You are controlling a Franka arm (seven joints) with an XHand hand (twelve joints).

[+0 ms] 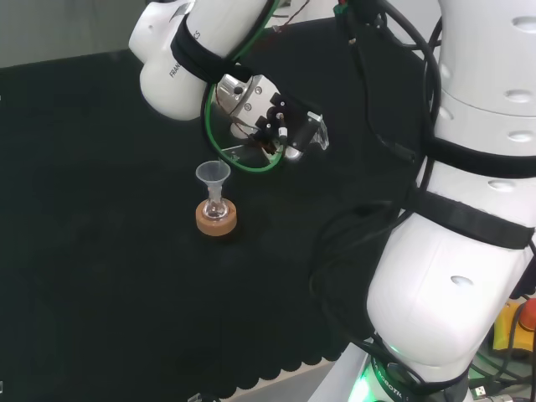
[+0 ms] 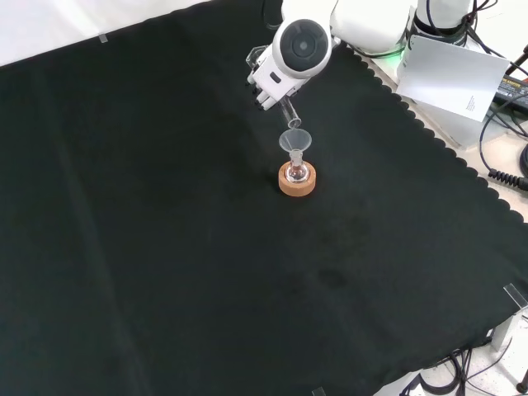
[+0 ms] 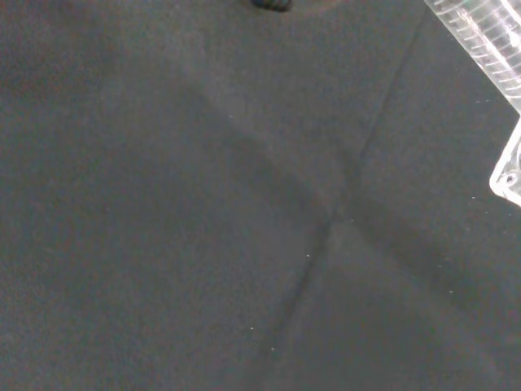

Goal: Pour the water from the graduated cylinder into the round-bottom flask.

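A small round-bottom flask (image 1: 215, 208) stands on a cork ring (image 1: 216, 223) in the middle of the black cloth, with a clear funnel (image 1: 213, 173) in its neck. In the front view the flask (image 2: 298, 172) and funnel (image 2: 295, 139) sit just below the hand (image 2: 266, 82). The hand (image 1: 275, 126) hangs up and to the right of the funnel in the head view, its fingers curled round a clear graduated cylinder (image 2: 289, 113). The cylinder is tilted, its lower end just above the funnel's rim. Its ribbed wall (image 3: 488, 41) shows close in the wrist view. Whether water flows cannot be told.
The arm's big white links (image 1: 469, 209) rise at the right of the head view, with black cables beside them. The cloth's scalloped edge (image 2: 445, 148) runs along the right in the front view, and a white sheet (image 2: 454, 74) and cables lie beyond it.
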